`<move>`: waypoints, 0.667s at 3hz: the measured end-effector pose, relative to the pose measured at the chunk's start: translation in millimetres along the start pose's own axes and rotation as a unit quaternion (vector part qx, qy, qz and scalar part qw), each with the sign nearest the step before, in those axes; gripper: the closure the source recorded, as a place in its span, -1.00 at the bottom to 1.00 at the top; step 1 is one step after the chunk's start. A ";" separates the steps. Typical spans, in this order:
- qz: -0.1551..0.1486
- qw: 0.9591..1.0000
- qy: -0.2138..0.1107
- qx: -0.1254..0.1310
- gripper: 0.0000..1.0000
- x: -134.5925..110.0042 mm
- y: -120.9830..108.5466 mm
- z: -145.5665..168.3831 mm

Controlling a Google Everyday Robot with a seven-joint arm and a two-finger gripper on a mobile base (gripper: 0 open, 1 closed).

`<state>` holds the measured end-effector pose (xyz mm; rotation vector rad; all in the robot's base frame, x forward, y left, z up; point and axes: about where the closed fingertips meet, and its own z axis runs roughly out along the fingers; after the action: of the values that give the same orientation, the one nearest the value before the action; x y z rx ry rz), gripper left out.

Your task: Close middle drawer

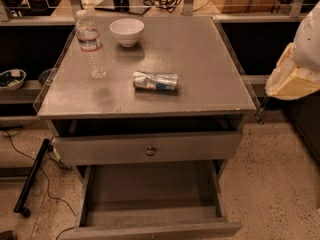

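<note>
The middle drawer [150, 191] is the low grey box pulled far out at the bottom of the grey cabinet. Its bare floor shows and its flat front [150, 230] lies along the bottom edge of the view; its knob is out of view. Above it, the taller-fronted drawer with the brass-coloured knob [150, 150] stands slightly open. My gripper [295, 76], white and cream-coloured, hangs at the right edge of the view. It is beside the cabinet's right side, above and to the right of the open drawer, and touches nothing.
On the cabinet top [205, 59] stand a water bottle [91, 44] and a white bowl [127, 31], and a crushed can [155, 81] lies there too. A black pole [32, 176] and cables lie on the floor at the left. Dark shelves flank the cabinet.
</note>
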<state>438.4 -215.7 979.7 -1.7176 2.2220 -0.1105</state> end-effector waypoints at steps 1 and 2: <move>0.000 1.000 0.000 0.000 0.92 0.0 0.0 0.0; 0.000 1.000 0.000 0.000 1.00 0.0 0.0 0.0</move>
<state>438.4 -215.7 979.8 -1.7175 2.2219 -0.1106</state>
